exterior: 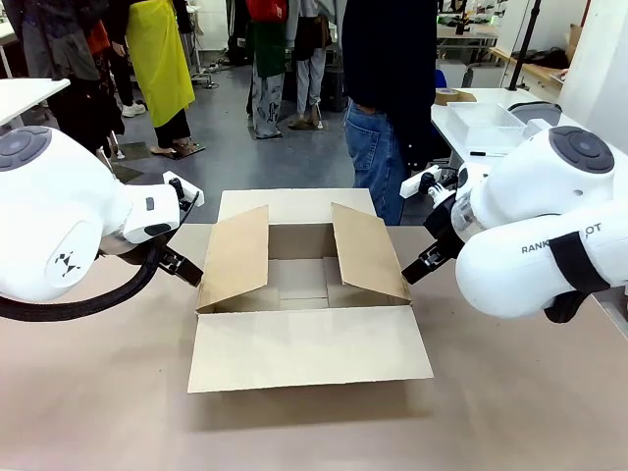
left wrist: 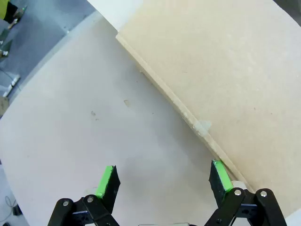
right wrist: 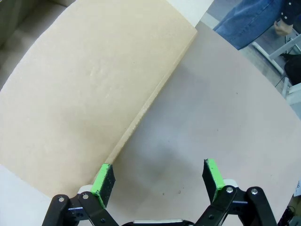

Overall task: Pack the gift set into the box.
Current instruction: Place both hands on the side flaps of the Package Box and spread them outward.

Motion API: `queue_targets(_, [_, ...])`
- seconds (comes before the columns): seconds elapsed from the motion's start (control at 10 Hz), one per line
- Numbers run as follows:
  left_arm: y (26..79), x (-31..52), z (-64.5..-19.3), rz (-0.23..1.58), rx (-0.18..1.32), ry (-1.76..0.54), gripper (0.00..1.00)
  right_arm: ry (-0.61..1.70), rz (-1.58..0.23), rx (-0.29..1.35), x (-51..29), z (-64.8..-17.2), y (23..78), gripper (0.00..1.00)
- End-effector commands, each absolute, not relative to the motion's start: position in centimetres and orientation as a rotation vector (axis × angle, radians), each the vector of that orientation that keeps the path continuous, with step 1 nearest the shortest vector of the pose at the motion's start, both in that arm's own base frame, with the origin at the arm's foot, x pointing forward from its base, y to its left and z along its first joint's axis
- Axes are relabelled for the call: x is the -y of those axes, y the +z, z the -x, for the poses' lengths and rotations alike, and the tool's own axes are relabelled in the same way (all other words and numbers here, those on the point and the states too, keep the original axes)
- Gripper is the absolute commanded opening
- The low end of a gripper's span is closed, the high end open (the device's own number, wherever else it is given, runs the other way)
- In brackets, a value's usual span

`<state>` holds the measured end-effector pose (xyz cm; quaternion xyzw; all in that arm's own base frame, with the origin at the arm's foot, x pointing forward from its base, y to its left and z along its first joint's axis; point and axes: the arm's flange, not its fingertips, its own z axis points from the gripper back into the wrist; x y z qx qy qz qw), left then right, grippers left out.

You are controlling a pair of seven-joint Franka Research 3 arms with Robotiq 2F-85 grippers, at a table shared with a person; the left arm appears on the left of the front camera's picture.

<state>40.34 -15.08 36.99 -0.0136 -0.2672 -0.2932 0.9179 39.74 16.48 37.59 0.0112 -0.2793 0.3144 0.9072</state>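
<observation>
The box point(exterior: 304, 285), a brown cardboard carton, stands open in the middle of the table, and the part of its floor that I can see is bare. Its near and far flaps lie flat, and its left and right flaps stand tilted up. My left gripper point(exterior: 192, 273) is open just outside the left flap point(left wrist: 225, 70), one pad point(left wrist: 220, 175) close to the flap's edge. Outside the right flap point(right wrist: 94, 80) my right gripper point(exterior: 410, 273) is also open, a pad point(right wrist: 103, 178) at that flap's edge. Nothing sits between either pair of fingers. The gift set is out of view.
A person in dark top and jeans point(exterior: 388, 98) stands at the far side, behind the box. A clear plastic bin point(exterior: 486, 123) rests on a side table at the back right. Tan table surface point(exterior: 98, 392) stretches in front of the box.
</observation>
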Motion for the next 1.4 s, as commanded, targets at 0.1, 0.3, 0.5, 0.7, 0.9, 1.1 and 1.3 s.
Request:
queue_targets(0.1, [37.0,15.1,-40.3,0.028,0.550,-0.604,1.00,0.649,-0.024,0.576,-16.5,-39.7,37.6,1.00])
queue_targets(0.3, [37.0,15.1,-40.3,0.028,0.550,-0.604,1.00,0.649,-0.024,0.576,-16.5,-39.7,37.6,1.00])
queue_targets(0.5, [37.0,15.1,-40.3,0.028,0.550,-0.603,1.00,0.649,-0.023,0.577,-16.5,-39.7,37.6,1.00])
queue_targets(0.7, [45.0,9.7,-37.7,-0.012,0.649,-0.591,1.00,0.630,-0.157,0.698,-10.6,-37.2,47.6,1.00])
queue_targets(0.9, [51.8,3.3,-33.5,0.078,0.705,-0.514,1.00,0.512,-0.369,0.656,-4.5,-32.6,54.8,1.00])
queue_targets(1.1, [54.8,-0.4,-28.8,0.433,0.738,-0.608,1.00,0.162,-0.563,0.613,2.1,-29.7,56.9,1.00])
queue_targets(1.3, [53.2,-6.5,-28.0,0.771,0.661,-0.442,1.00,-0.029,-0.800,0.527,9.6,-29.1,53.6,1.00])
